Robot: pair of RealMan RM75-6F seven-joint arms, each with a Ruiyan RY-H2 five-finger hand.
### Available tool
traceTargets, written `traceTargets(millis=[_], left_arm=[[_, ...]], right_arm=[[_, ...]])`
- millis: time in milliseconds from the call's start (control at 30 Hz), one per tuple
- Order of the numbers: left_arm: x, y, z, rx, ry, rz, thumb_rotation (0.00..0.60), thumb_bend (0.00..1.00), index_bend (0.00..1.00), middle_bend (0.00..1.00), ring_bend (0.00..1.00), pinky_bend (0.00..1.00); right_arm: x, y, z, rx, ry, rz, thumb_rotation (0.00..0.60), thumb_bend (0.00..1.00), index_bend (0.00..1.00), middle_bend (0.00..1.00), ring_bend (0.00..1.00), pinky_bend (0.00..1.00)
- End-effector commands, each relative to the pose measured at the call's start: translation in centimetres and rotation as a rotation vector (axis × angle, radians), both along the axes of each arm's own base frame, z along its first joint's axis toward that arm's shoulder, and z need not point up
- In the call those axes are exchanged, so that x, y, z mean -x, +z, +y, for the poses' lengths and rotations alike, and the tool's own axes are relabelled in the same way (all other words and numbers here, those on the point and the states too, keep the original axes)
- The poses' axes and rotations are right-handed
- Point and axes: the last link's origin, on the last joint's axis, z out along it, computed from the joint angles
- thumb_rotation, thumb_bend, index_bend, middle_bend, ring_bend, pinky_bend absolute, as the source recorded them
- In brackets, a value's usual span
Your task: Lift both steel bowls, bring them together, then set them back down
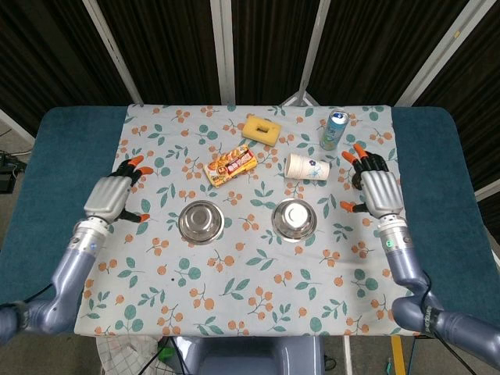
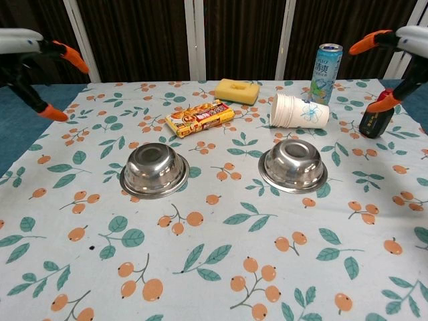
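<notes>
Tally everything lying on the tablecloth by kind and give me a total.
Bowls: 2
Stack of paper cups: 1
Can: 1
Snack pack: 1
Sponge: 1
Small dark bottle: 1
Total: 7

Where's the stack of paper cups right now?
The stack of paper cups lies on its side a little right of the centre of the tablecloth, just behind the right steel bowl and in front of the drink can in the head view.

Steel bowls, two: left bowl [image 1: 201,221] and right bowl [image 1: 294,219], both upside down, side by side, apart, mid-desk.
</notes>
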Motion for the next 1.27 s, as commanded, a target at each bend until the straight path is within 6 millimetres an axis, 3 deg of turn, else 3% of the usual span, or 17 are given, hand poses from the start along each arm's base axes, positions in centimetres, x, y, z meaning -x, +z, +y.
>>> traceTargets(millis=[33, 333, 600, 867, 1267], left_arm=[[3.1, 3.6, -4.4, -0.103, -0.029, 0.132, 0.600, 0.00, 0.20, 0.00, 0.00, 0.23], [7.6, 7.5, -11.2, -0.191, 0.014, 0.190, 0.600, 0.00, 0.20, 0.00, 0.00, 0.23], [10.3, 9.7, -15.4, -0.242, 0.057, 0.158, 0.600, 0.00, 0.20, 0.00, 0.00, 0.23], [11.3, 8.0, -18.7, -0.233, 0.057, 0.072, 0.600, 0.00, 0.21, 0.00, 0.00, 0.23], [10.6, 5.8, -21.0, -0.246, 0.060, 0.071, 0.600, 0.01, 0.21, 0.00, 0.00, 0.23]], right_arm=[[2.6, 2.9, 2.4, 0.020, 0.013, -0.004, 0.600, 0.02, 0.20, 0.00, 0.09, 0.09], [6.3, 4.9, 7.7, 0.034, 0.052, 0.030, 0.600, 0.02, 0.20, 0.00, 0.09, 0.07], [6.6, 6.7, 12.2, 0.072, 0.093, 0.067, 0.600, 0.02, 0.20, 0.00, 0.09, 0.07], [6.5, 5.9, 16.7, -0.010, 0.081, 0.126, 0.600, 0.02, 0.20, 0.00, 0.10, 0.07], [7.5, 5.6, 18.9, -0.014, 0.070, 0.129, 0.600, 0.02, 0.20, 0.00, 0.10, 0.07]])
